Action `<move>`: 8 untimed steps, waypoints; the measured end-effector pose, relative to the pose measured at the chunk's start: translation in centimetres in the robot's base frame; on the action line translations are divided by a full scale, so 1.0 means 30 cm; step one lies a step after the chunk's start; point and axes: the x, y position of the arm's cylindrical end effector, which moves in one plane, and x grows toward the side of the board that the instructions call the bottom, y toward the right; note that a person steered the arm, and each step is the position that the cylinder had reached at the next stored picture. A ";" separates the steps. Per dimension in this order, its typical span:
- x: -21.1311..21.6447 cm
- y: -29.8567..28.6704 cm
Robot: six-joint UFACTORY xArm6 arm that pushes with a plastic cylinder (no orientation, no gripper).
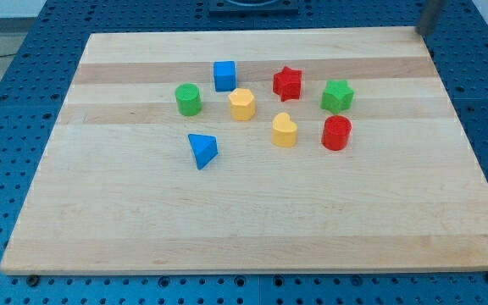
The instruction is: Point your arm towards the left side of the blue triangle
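Note:
The blue triangle (202, 150) lies on the wooden board (252, 229), left of the middle. My rod shows only as a blurred grey shape at the view's top right corner, with my tip (422, 31) at the board's far right edge, far from the blue triangle and from all other blocks.
A blue cube (224, 75), a green cylinder (188, 99), a yellow hexagon-like block (242, 104), a yellow heart-like block (284, 130), a red star (287, 82), a red cylinder (336, 133) and a green star-like block (337, 96) stand above and right of the triangle.

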 end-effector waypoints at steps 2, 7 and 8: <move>0.041 -0.713; 0.844 -1.515; 0.881 -1.480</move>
